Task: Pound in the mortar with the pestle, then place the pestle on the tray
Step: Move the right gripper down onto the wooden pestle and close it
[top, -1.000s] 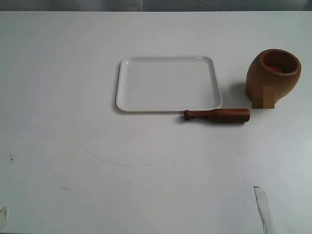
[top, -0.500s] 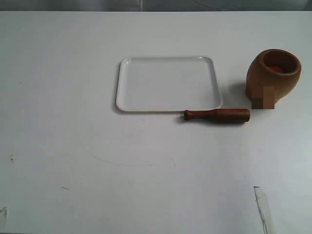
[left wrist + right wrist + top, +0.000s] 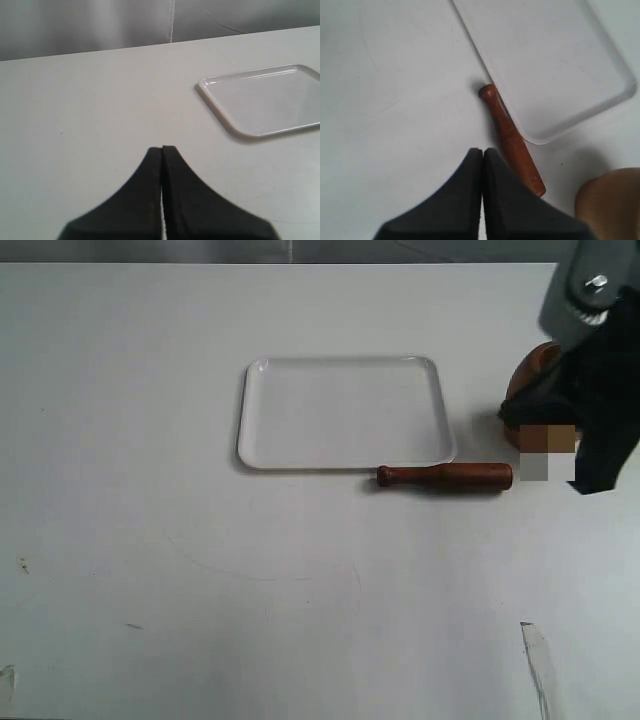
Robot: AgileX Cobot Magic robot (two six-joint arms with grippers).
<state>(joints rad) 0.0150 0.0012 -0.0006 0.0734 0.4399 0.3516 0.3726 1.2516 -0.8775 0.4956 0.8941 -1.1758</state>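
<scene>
The white tray (image 3: 345, 410) lies flat in the middle of the table. Along its near right edge rests the dark reddish pestle (image 3: 445, 476), knobbed end toward the tray's middle, also seen as the pestle (image 3: 511, 140) beside the tray (image 3: 545, 60). The wooden mortar (image 3: 525, 390) at the right is mostly covered by my right arm (image 3: 595, 370); the mortar (image 3: 612, 205) shows as a brown edge in the right wrist view. My right gripper (image 3: 482, 150) hangs shut and empty above the table near the pestle. My left gripper (image 3: 162, 148) is shut and empty, well left of the tray (image 3: 265, 100).
A thin pale strip (image 3: 537, 665) lies near the table's front right. Small marks (image 3: 22, 564) dot the front left. The table's far edge (image 3: 100, 50) meets a grey backdrop.
My right arm has come into the exterior view from the upper right and now covers most of the mortar. Pestle, tray and mortar have not moved.
</scene>
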